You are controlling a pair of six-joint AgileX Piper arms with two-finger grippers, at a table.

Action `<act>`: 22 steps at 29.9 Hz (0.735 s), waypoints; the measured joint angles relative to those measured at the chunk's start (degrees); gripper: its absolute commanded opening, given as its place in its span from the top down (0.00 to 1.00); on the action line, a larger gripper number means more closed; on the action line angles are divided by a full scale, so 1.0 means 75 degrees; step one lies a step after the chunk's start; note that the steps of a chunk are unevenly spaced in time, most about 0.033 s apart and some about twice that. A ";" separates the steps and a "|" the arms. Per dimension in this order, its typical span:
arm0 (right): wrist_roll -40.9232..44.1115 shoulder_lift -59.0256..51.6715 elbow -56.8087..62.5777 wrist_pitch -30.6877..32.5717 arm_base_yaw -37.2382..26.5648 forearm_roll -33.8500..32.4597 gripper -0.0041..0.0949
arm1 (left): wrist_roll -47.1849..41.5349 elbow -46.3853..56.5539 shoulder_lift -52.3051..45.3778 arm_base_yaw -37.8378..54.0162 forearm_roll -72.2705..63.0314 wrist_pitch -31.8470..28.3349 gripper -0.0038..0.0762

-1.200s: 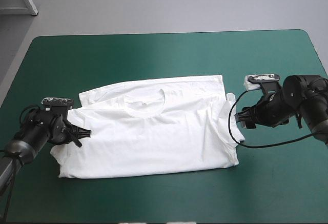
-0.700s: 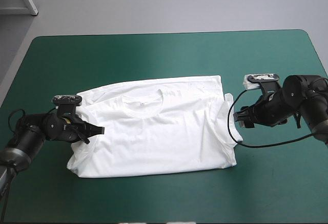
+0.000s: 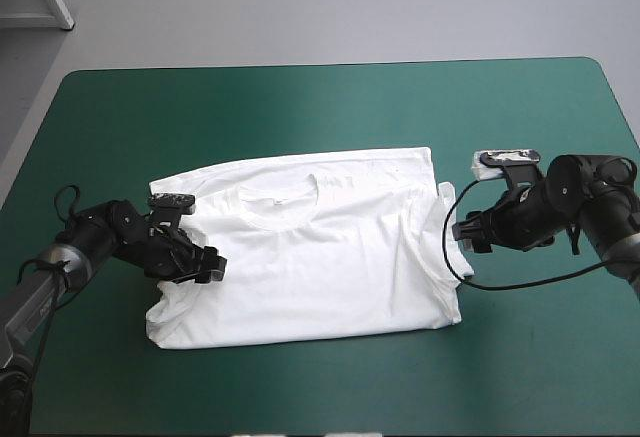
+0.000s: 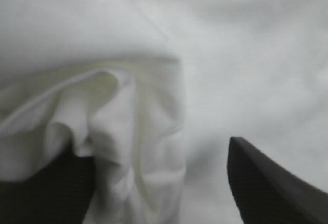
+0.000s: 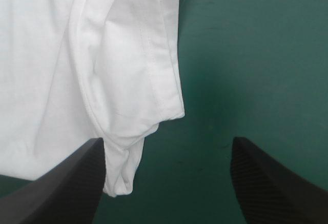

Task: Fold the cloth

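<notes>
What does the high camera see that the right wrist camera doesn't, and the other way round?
Only the high view shows the whole T-shirt with its collar, and the left gripper on the shirt's left side. Only the right wrist view shows the stitching on the sleeve hem up close, just ahead of the open right gripper. Both show the white shirt on the teal-green cover.

1. T-shirt [image 3: 320,257]: lies on the table [image 3: 300,107], around its middle, collar toward the far edge.
2. Left gripper [image 3: 213,265]: over the T-shirt's left part, a cloth fold between its fingers [image 4: 266,183].
3. Right gripper [image 3: 462,235]: just beside the T-shirt's right edge, at the sleeve.
</notes>
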 measured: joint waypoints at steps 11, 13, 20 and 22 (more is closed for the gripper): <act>-0.0324 0.1029 0.0070 -0.1701 0.0000 0.0582 0.31 | -0.1361 -0.1298 -0.1141 0.0000 0.1428 0.1133 0.27; -0.0410 0.1338 0.0070 -0.1932 0.0000 0.0747 0.31 | -0.1504 -0.1465 -0.1425 0.0000 0.1515 0.1178 0.27; -0.0568 0.2267 0.0070 -0.2545 0.0000 0.0973 0.40 | -0.1866 -0.1577 -0.1984 0.0000 0.1531 0.1373 0.27; -0.0678 0.2457 0.0070 -0.2651 0.0000 0.1126 0.51 | -0.1918 -0.1577 -0.1994 0.0000 0.1531 0.1457 0.27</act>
